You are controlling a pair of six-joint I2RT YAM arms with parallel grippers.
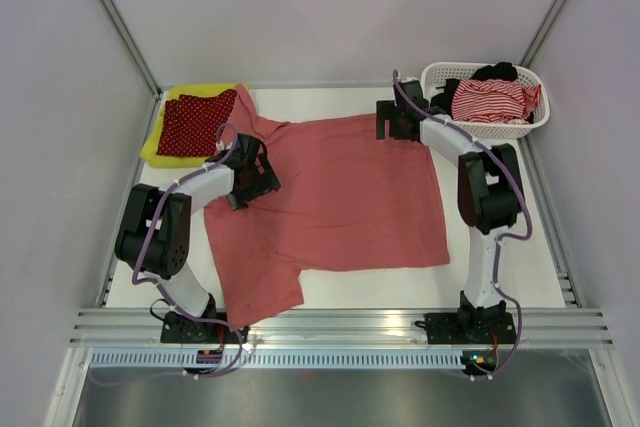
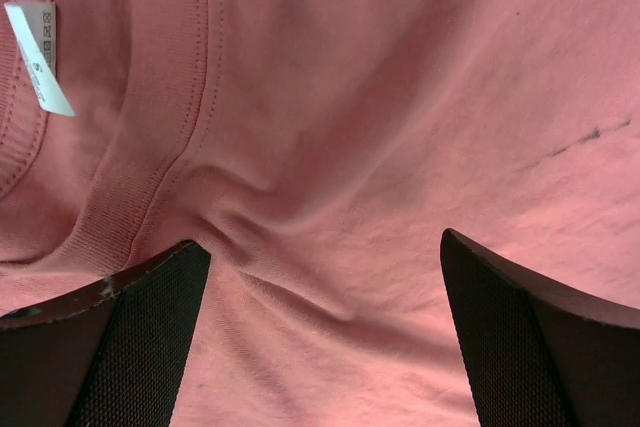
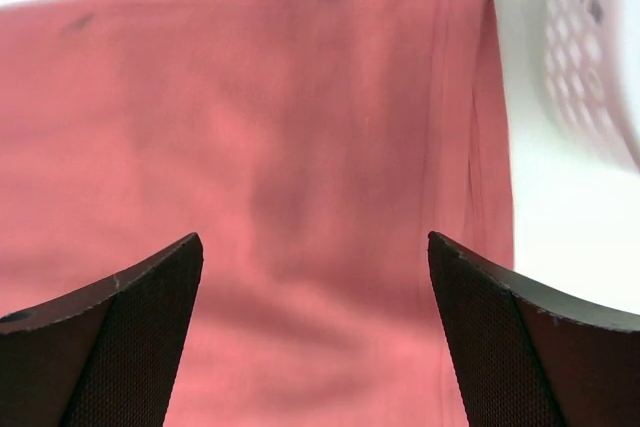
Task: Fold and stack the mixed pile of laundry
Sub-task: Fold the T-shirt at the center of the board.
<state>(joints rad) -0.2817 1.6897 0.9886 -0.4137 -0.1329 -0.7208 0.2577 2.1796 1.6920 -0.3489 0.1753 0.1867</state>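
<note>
Where the laundry lay: on a white table [image 1: 500, 257], in three groups – one shirt spread out in the middle, two folded pieces at the far left corner, two more in a basket at the far right corner.
Salmon-pink shirt [image 1: 340, 197]: opened flat across the table centre, collar end to the left, straight hem to the right; one sleeve pointed to the far left corner, the other hung toward the near edge.
Shirt fabric: soft matte knit with shallow wrinkles; a ribbed collar band [image 2: 150, 147] with neat stitching, and a small white care tag [image 2: 38, 57] inside the neck.
Shirt hem: a stitched, folded edge [image 3: 455, 147], lying close beside the basket.
Stack at far left: a dark red white-dotted cloth [image 1: 195, 124], folded to a rough square, on top of a yellow-green garment [image 1: 152, 147] whose edges showed around it.
Basket [image 1: 505, 130]: white plastic, oval, walls pierced with diamond holes.
Basket contents: a crumpled red-white striped piece [image 1: 490, 100] with a black piece [image 1: 497, 72] bunched behind it.
Left gripper [image 1: 268, 172]: low over the shirt near the collar, jaws spread wide, holding nothing; dark, finely textured pads [image 2: 140, 347].
Right gripper [image 1: 385, 119]: over the shirt's far right corner beside the basket, jaws likewise spread wide with only cloth between them.
</note>
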